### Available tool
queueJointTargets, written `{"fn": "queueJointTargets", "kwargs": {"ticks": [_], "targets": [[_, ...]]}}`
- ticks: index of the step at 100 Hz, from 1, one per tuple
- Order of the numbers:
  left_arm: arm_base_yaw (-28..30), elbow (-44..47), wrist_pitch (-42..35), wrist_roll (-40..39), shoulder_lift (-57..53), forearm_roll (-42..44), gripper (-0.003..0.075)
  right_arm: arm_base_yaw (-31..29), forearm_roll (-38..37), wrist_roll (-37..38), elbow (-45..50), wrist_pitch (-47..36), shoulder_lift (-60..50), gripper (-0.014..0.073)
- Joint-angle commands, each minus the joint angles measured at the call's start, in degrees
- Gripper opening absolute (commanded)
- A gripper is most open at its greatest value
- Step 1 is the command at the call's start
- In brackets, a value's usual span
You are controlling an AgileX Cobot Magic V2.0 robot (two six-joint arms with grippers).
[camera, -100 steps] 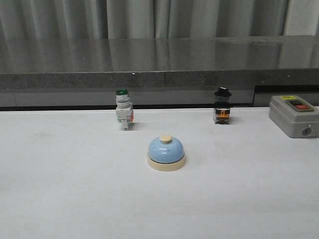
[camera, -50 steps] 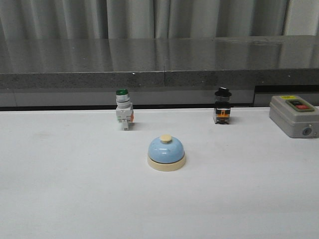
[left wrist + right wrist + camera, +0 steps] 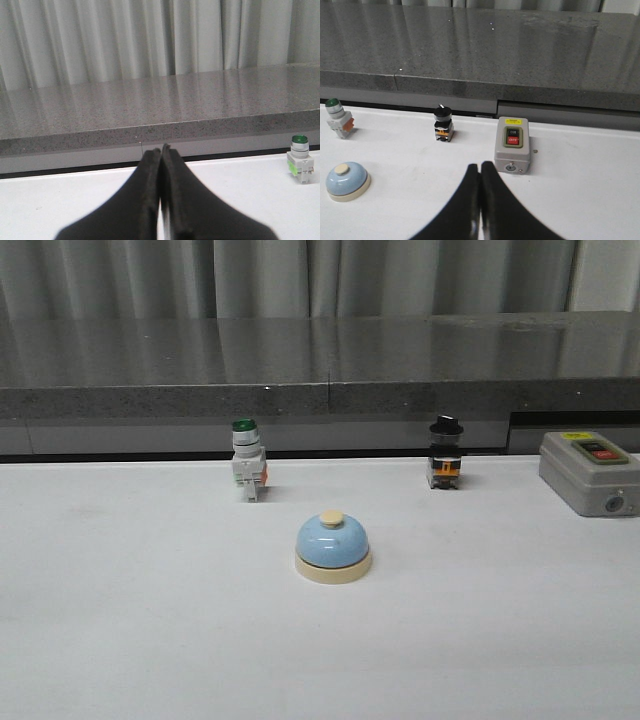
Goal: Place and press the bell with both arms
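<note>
The bell (image 3: 333, 547) sits upright near the middle of the white counter (image 3: 150, 640), in front of and between a white push-button with a green cap (image 3: 247, 460) and a black-capped one (image 3: 446, 453), touched by neither arm. The grey switch box (image 3: 513, 145) at the right carries a dark "ON" key above a red "OFF" key, under a yellow label too small to read. The left end effector (image 3: 161, 155) and the right end effector (image 3: 480, 170) each have their fingers pressed together, holding nothing.
</note>
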Motion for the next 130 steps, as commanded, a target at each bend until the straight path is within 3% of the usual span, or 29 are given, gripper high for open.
{"fn": "queueJointTargets", "kwargs": {"ticks": [1,46,70,130], "targets": [[0.1,2.4,-4.1,-0.5,-1.8,-0.3,-0.0020,-0.3,-1.7,-0.3,1.5,-7.6,-1.0,-0.0060],[0.1,2.4,-4.1,-0.5,-1.8,-0.3,-0.0020,-0.3,-1.7,0.8,17.0,-12.0,-18.0,-0.0060],[0.1,2.4,-4.1,-0.5,-1.8,-0.3,-0.0020,-0.3,-1.7,2.5,20.8,-16.2,-17.7,-0.0060],[0.1,2.4,-4.1,-0.5,-1.8,-0.3,-0.0020,-0.3,-2.6,2.7,20.7,-16.7,-17.7,-0.0060]]}}
